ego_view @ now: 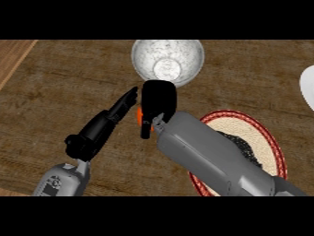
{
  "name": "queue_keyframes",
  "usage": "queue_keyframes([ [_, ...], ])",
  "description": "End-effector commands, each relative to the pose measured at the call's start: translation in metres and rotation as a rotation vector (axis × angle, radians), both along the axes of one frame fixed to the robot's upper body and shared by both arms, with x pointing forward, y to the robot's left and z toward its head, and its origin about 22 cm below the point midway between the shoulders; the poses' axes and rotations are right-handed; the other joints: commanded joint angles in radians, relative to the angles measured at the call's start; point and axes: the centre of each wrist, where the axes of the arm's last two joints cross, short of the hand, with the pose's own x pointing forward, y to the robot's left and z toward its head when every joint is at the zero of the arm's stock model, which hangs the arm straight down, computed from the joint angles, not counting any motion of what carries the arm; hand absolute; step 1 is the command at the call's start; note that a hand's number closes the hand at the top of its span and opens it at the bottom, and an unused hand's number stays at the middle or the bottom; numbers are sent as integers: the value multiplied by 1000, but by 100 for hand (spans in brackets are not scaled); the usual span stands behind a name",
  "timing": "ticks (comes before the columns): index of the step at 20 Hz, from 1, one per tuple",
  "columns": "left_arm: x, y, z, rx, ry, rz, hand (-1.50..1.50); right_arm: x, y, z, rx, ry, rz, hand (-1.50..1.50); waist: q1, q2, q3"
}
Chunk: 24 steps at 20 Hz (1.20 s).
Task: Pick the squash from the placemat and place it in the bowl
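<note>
While the orange squash (140,115) is held clear of the round red-rimmed woven placemat (247,125), just short of the speckled white bowl (167,55), little of it is seen; the black right hand (158,99) is curled round it and most is hidden. If let go here, a landing on the brown wooden counter (64,83) is judged likely; the bowl's near rim may be knocked; the straight-fingered left hand (101,126) just beside may be clipped. No writing or brand is seen.

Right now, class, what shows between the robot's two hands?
In the head view, an orange sliver of the squash shows between the left hand and the right hand, which curls round it.
</note>
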Motion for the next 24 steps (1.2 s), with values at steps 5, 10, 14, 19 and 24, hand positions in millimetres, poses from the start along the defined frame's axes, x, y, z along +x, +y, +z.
queue_keyframes([
  [5, 4, -7, -2, -3, 8, -3, 0, 3, 45, 61, -23, -314, -43, 150, -7, -10, -1],
  [10, 5, 5, 0, -3, -3, 35, 0, 4, 53, 89, 186, -531, -57, 150, -34, -13, 1],
  [14, 11, -2, 2, 10, -1, 49, 0, 9, 58, 110, 299, -595, -104, 150, -47, -8, 0],
  [19, 8, 10, -5, 7, 14, 45, 0, 33, 50, 107, 259, -574, -200, 150, -66, -7, -2],
  [24, 3, 4, -3, -13, 6, 54, 0, 59, 35, 89, 125, -634, -250, 150, -76, -8, -1],
])
